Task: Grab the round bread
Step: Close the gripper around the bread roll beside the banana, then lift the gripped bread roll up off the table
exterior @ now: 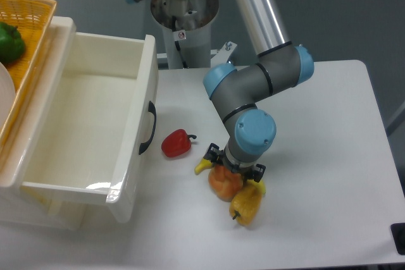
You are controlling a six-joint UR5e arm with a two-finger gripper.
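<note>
The round bread (225, 184) is a glossy orange-pink bun on the white table, right under my wrist. My gripper (233, 172) points straight down onto it; the fingers are open, not shut on the bun. A yellow-orange pepper (247, 205) lies touching the bun on its lower right. A small yellow piece (202, 167) sticks out on the bun's left. The red pepper (176, 144) lies apart to the left.
An open white drawer (95, 131) with a black handle (149, 128) stands at the left. A yellow basket (25, 49) behind it holds a green pepper (9, 41). The arm's base column (183, 26) stands at the back. The table edge (380, 124) runs along the right.
</note>
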